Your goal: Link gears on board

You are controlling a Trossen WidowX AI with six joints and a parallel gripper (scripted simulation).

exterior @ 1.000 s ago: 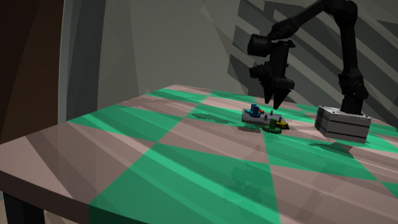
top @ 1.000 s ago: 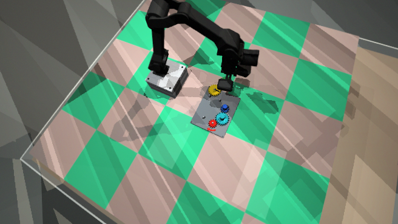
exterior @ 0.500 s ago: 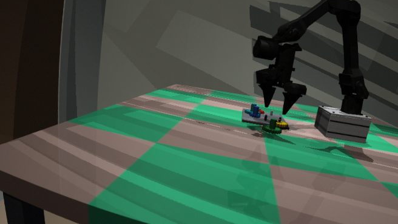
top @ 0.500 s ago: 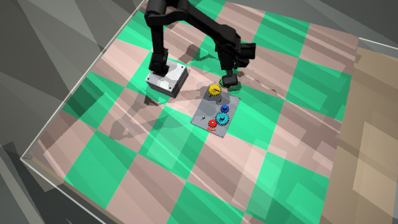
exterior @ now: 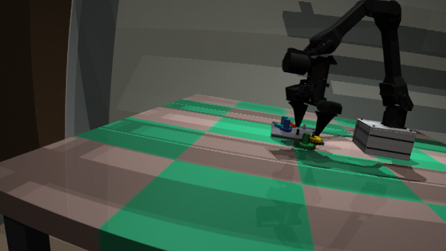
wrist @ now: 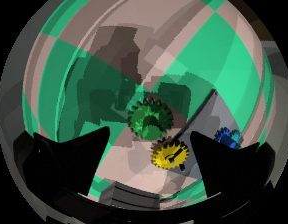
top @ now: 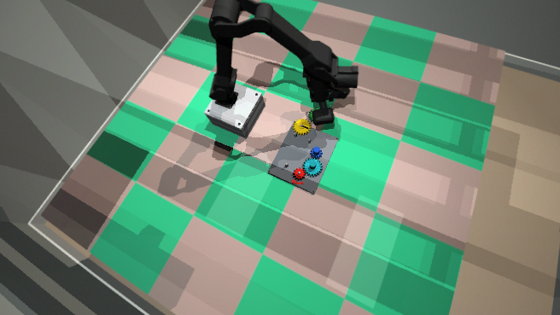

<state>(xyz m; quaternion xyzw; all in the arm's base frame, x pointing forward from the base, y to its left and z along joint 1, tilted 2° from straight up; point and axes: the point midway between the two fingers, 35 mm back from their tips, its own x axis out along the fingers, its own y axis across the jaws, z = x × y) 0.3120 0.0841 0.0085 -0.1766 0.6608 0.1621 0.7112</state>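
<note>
The grey board (top: 279,159) (wrist: 210,117) bears the red gear (top: 299,175) (exterior: 294,126) at one end and the yellow gear (top: 301,128) (exterior: 316,139) (wrist: 167,156) with its black stripe at the other. A cyan gear (top: 312,166) (wrist: 237,135) sits beside the red one, and a smaller blue gear (top: 316,152) (exterior: 286,125) beside the cyan; their teeth seem to meet. Bare pegs show near the yellow gear and left of the red. A green gear (exterior: 304,145) (wrist: 150,119) stands on the table just off the board. My gripper (exterior: 308,130) (wrist: 151,133) is open and empty above the green gear.
The white-grey arm base (top: 241,112) (exterior: 384,140) (wrist: 127,196) stands on the yellow gear's side of the board. The yellow gear is very close to the green gear. A red arrow (top: 297,183) lies beside the red gear.
</note>
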